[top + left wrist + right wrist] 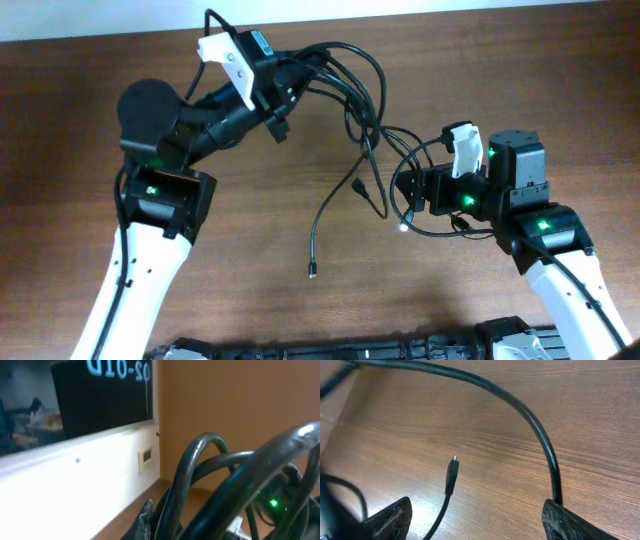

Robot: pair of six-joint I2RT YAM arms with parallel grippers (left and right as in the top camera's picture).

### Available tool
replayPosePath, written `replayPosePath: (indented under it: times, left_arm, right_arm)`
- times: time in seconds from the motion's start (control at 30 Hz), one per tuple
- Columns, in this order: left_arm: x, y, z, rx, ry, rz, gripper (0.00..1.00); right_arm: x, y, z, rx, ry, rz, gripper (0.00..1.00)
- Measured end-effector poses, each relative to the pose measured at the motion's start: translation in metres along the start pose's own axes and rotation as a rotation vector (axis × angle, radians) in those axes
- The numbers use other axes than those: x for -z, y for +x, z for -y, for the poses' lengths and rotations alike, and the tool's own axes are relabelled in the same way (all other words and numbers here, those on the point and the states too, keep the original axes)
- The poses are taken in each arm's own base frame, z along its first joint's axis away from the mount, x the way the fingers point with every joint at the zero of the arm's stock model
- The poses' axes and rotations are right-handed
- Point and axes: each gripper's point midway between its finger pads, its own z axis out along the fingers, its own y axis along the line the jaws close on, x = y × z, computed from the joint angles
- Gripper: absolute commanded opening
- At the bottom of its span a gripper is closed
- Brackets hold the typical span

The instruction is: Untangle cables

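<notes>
The cables (362, 110) are thin black cords bunched at the upper middle of the wooden table (80, 120). My left gripper (285, 92) is shut on the bunch and holds it raised; in the left wrist view the cords (235, 475) loop close in front of one finger (145, 520). Loose strands hang down, and one ends in a small plug (312, 270). My right gripper (403, 192) is low at the strands' right side. In the right wrist view its jaws (480, 525) are wide open; a plug end (451, 472) lies between them, and another cord (535, 425) arcs past the right finger.
A white wall edge (450, 8) runs along the table's far side. Black equipment (350, 345) sits at the front edge. In the left wrist view a white wall (75, 490) and a dark window (100, 395) show beyond the table.
</notes>
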Motion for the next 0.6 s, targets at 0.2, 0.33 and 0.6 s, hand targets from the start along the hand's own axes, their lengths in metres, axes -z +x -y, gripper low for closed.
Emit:
replayPosePath:
  times: [0.2, 0.33, 0.6]
  left_arm:
    - [0.003, 0.017, -0.006, 0.06, -0.019, -0.063, 0.0]
    - [0.004, 0.023, 0.014, 0.06, 0.093, -0.089, 0.0]
    - [0.02, 0.015, 0.074, -0.006, 0.461, -0.066, 0.0]
  right_arm:
    - [0.03, -0.023, -0.042, 0.109, -0.157, 0.143, 0.82]
    - [0.068, -0.047, -0.07, 0.233, -0.207, 0.326, 0.82]
    - [0.087, -0.068, -0.077, 0.543, -0.124, 0.474, 0.82]
